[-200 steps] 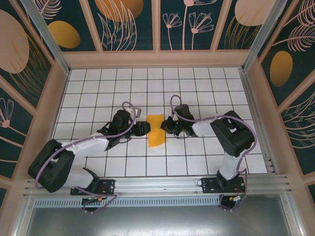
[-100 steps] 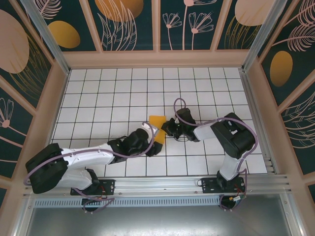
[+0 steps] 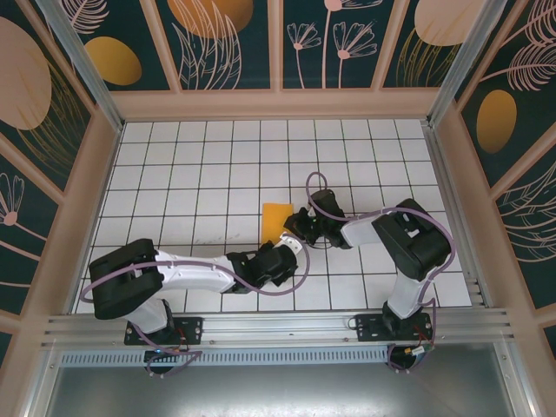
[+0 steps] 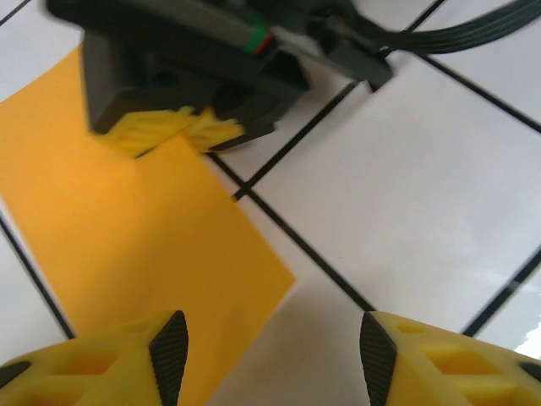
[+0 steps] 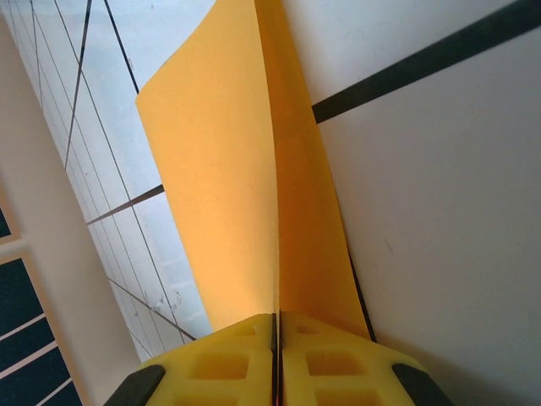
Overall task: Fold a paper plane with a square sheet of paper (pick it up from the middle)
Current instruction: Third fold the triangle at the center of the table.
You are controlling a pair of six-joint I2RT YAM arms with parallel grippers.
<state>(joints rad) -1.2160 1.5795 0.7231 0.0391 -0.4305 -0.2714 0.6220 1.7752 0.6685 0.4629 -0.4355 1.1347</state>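
Left hand (image 4: pixel 269 351) spread wide and empty, straddling the paper's (image 3: pixel 275 222) near corner. Paper sits mid-surface (image 3: pixel 174 174), doubled over once as far as I can tell, with no nose or wings, so it's early days. Right hand (image 5: pixel 277 337) clamped on its edge, layers standing up. From above the left hand hides the near end; crease count unclear.
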